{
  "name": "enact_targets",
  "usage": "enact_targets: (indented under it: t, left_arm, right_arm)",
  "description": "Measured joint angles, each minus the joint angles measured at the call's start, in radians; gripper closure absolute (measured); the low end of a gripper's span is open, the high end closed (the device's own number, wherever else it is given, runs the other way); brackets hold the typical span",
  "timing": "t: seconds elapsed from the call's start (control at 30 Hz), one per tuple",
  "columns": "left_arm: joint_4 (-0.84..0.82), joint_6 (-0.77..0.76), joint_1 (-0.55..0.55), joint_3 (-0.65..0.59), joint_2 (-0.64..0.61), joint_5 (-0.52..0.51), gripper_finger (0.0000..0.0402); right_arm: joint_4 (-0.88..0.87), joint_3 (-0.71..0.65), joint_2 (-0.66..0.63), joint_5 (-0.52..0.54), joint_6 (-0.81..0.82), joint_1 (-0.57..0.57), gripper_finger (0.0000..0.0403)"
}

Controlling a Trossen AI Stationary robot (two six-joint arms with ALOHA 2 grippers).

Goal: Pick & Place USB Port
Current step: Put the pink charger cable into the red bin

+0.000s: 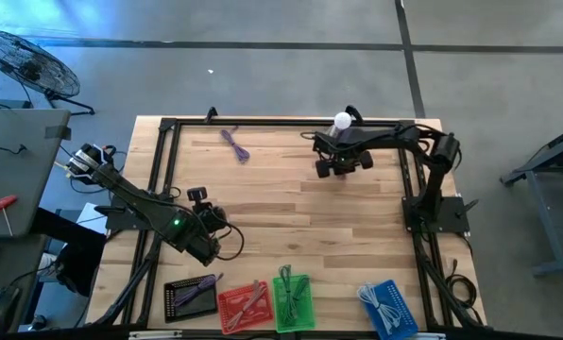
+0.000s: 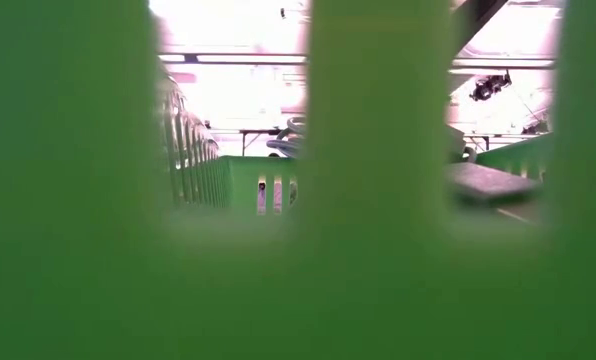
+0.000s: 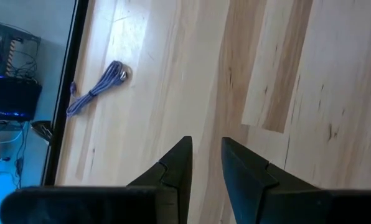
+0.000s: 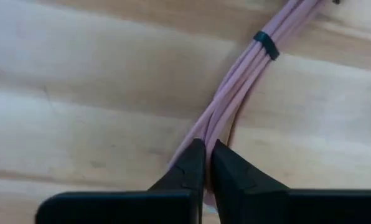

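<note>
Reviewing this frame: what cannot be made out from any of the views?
- Low view: the green bin sits against the lens, blurred; table and both grippers are hidden.
- High view: the right gripper covers its own catch; only the right wrist view shows the pink cable bundle, both ends cut off by the picture's edges.
- High view: the left gripper is too small to read its fingers.

Count from above: two arms, each with one claw, the left claw (image 1: pixel 209 247) and the right claw (image 1: pixel 343 166). Four small bins stand in a row near the left claw: one black bin (image 1: pixel 191 298), one red bin (image 1: pixel 243 307), one green bin (image 1: pixel 294 302), one blue bin (image 1: pixel 389 306). One purple cable bundle (image 1: pixel 234 144) lies between the claws. One floor fan (image 1: pixel 28 62) stands beyond the table.
</note>
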Motion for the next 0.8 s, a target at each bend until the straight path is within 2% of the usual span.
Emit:
enact_targets:
  t: [0.1,0.27,0.43,0.53,0.67,0.73,0.8]
  left_arm:
    - [0.021,0.006,0.000,0.000,0.000,-0.001,0.0321]
    - [0.107,0.098,0.000,0.000,0.000,0.018,0.0321]
    - [0.208,0.178,0.000,0.000,0.000,0.033,0.0321]
    - [0.293,0.220,0.000,0.000,0.000,-0.013,0.0321]
    - [0.463,0.306,0.001,0.000,0.000,-0.058,0.0321]
    - [0.579,0.368,0.001,0.000,0.000,-0.047,0.0321]
    - [0.715,0.447,0.003,0.000,0.000,0.007,0.0321]
  right_arm:
    - [-0.041,0.007,-0.031,0.015,-0.003,0.034,0.0397]
    - [-0.104,0.010,-0.127,0.034,0.001,0.115,0.0399]
    - [-0.152,0.010,-0.284,0.056,0.022,0.248,0.0400]
    - [-0.163,0.011,-0.395,0.108,0.047,0.363,0.0401]
    - [-0.142,0.011,-0.532,0.234,0.097,0.561,0.0401]
    - [-0.102,0.011,-0.585,0.316,0.102,0.677,0.0402]
    - [-0.059,0.011,-0.624,0.410,0.098,0.795,0.0402]
